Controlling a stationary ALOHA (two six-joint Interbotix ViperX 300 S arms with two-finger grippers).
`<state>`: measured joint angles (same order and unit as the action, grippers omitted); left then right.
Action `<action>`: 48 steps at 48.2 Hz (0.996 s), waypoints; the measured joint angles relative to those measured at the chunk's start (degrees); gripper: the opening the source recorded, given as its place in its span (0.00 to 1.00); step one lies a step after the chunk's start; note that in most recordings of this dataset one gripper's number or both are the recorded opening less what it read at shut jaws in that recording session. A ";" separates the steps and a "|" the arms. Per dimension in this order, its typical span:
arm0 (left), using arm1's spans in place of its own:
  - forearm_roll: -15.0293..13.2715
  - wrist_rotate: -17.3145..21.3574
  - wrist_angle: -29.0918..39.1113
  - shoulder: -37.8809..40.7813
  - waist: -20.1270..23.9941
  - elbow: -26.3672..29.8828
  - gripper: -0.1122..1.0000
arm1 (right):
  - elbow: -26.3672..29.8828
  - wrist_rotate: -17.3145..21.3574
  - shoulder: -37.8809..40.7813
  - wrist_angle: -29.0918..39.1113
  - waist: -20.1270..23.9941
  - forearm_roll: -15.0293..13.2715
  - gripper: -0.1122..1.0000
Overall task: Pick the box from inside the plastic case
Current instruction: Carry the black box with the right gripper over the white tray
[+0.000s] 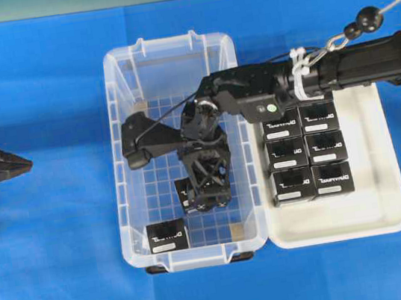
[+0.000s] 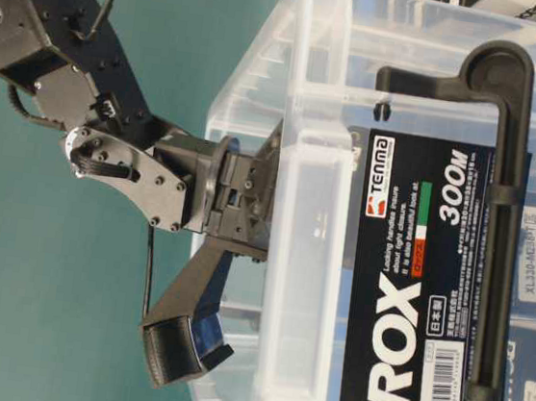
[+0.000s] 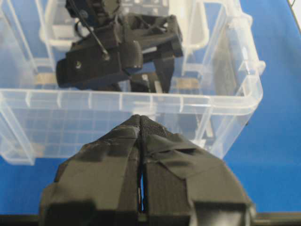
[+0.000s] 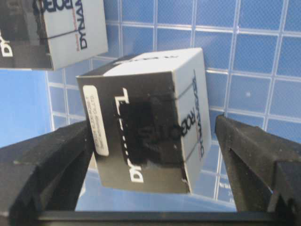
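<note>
Black right arm (image 1: 354, 63) wrapped with white zip-ties (image 1: 299, 75).

Overhead view looks straight down on the whole plastic case (image 1: 118, 72). The table-level view sits close against its wall (image 2: 300, 262). Both wrist views face into it, the right one nearest its floor (image 4: 254, 47).

I see my right gripper (image 1: 206, 194) reaching down inside the case (image 1: 118, 132), its fingers spread wide around a box (image 4: 146, 122). A clear gap shows beside the box on the one side; the other finger looks close against it. A second box (image 1: 167, 237) sits near the case's front wall, apart from the gripper. The back half of the grid floor is bare. The case's walls hem the gripper in on all sides. My left gripper (image 3: 140, 136) waits outside the case, fingers pressed together.
</note>
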<state>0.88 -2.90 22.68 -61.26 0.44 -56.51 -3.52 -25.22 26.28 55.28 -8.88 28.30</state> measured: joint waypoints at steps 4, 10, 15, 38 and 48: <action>-0.09 0.00 0.00 0.00 0.00 0.00 0.06 | 0.00 0.00 0.00 -0.35 0.18 -0.53 0.87; 0.00 0.00 0.00 0.00 0.00 0.00 0.06 | 0.09 0.09 -0.44 -0.44 0.09 -1.14 0.76; 0.00 0.00 0.00 0.00 0.00 0.00 0.06 | 0.26 0.26 -1.49 -0.53 -0.35 -1.32 0.74; 0.00 0.18 0.62 -0.18 0.00 0.00 0.06 | 6.06 5.54 -15.47 8.70 -6.06 -1.49 0.73; 0.00 0.18 1.49 -0.18 0.00 0.09 0.06 | 6.86 7.12 -24.08 15.47 -9.23 -1.49 0.73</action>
<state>0.88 -2.72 24.17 -61.44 0.44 -56.43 3.34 -18.11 2.20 70.75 -18.11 26.81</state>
